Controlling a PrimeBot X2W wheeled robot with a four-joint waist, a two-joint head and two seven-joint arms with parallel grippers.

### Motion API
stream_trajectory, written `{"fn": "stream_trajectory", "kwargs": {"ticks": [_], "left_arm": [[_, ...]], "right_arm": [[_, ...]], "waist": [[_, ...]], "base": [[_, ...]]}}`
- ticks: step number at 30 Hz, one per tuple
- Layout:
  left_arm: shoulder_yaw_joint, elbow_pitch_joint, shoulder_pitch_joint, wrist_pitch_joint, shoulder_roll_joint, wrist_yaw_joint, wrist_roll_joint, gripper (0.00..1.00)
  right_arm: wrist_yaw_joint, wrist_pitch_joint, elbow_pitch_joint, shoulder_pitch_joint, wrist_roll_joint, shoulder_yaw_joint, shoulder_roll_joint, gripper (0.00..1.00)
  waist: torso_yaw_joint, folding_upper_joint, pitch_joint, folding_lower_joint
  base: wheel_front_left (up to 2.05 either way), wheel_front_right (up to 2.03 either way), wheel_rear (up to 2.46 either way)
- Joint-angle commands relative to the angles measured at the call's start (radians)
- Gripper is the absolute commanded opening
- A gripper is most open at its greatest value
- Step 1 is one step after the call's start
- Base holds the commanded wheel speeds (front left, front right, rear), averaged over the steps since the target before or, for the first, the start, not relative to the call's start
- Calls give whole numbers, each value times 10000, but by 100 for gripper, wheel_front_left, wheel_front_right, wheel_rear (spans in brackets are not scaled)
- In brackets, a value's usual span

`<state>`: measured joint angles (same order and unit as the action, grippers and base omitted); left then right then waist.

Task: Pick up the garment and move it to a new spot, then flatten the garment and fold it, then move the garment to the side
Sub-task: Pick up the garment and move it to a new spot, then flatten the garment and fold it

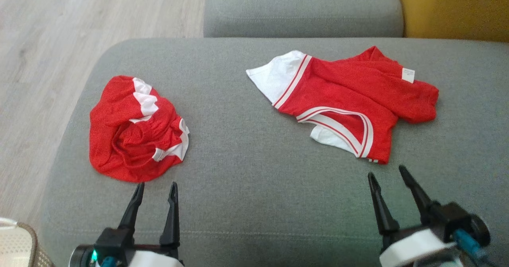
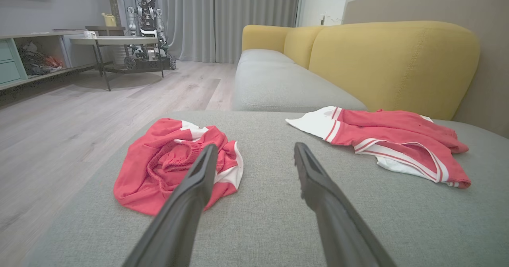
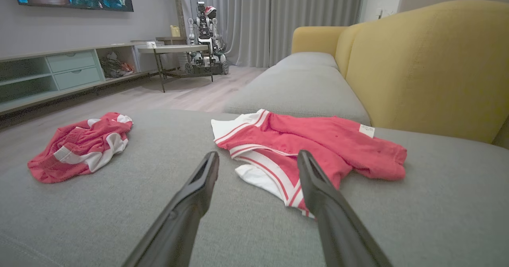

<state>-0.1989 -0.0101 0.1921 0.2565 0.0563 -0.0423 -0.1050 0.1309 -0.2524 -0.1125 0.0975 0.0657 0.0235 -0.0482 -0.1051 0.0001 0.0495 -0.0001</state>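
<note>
red shirt (image 1: 346,88) just beyond right fingers (image 1: 380,205), apart

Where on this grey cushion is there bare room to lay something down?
Widest bare patch: the middle of the grey cushion, between the crumpled red garment and the red-and-white shirt, running down to the near edge between the left hand and right hand. Crowded: the left end and the right half, where the garments lie.
</note>
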Motion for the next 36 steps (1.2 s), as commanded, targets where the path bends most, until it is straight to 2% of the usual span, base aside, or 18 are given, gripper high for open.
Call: {"fn": "stream_trajectory", "kwargs": {"ticks": [1,11,26,32,36], "left_arm": [[260,326,-331,53,-57,-127,106,100],[143,210,-176,53,-59,-311,107,100],[70,-60,-207,53,-60,-265,139,100],[55,-122,-252,53,-60,-211,103,100],[-39,-199,-436,53,-60,-17,17,100]], "right_arm": [[-2,-94,303,-81,-57,165,-20,100],[-2,-94,271,82,-61,-34,-20,100],[-2,-94,315,19,52,-69,-20,100],[-2,-94,411,-30,58,-128,-20,100],[-2,-94,566,-155,26,-314,-20,100]], "waist": [[4,-1,104,1],[208,-1,236,1],[404,-1,184,1],[494,-1,89,1],[615,-1,-136,1]], "base": [[0,0,0],[0,0,0],[0,0,0],[0,0,0],[0,0,0]]}}
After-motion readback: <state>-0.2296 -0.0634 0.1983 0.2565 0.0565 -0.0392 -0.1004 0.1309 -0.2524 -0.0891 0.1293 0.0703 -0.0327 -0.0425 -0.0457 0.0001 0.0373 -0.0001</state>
